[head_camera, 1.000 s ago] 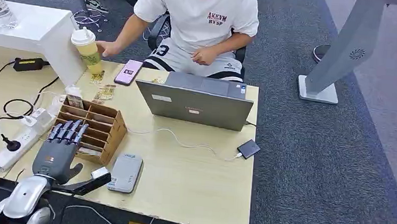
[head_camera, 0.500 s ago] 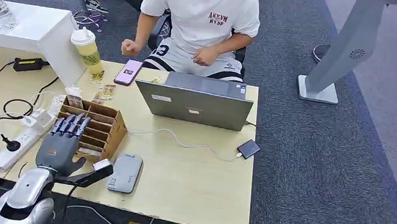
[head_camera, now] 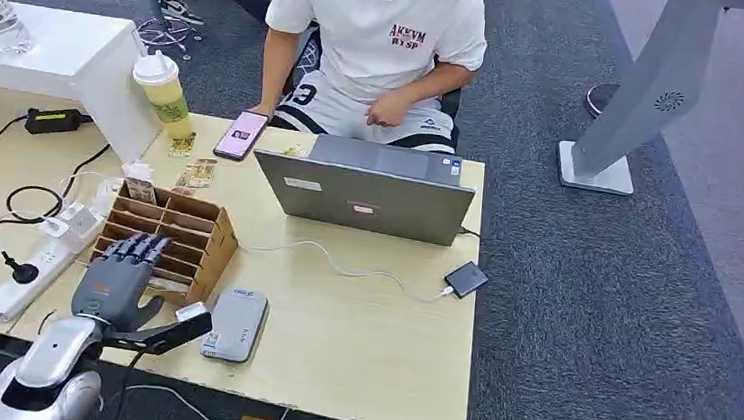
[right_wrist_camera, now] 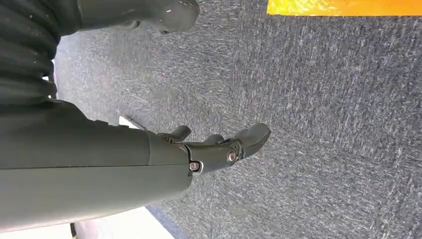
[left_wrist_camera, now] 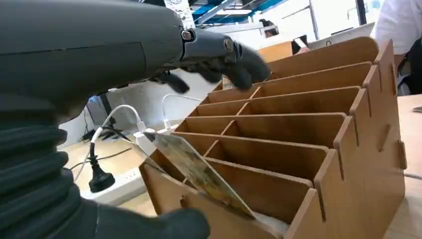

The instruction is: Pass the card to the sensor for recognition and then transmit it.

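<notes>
Card [left_wrist_camera: 199,172] leans in front slot of wooden organizer [head_camera: 177,242]. Left hand [head_camera: 116,285] above it, fingers [left_wrist_camera: 239,62] closing, holding nothing. Risk: shallow pinch, card slips deeper.

Printed card [left_wrist_camera: 199,172] tilted in the wooden organizer's [head_camera: 208,229] front slot, grey sensor [head_camera: 235,324] beside

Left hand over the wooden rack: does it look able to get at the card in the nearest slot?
Probably yes. The left hand hovers over the wooden rack; the card leans tilted out of the open-topped nearest slot, with the hand over it. Fingers aren't on it yet.
</notes>
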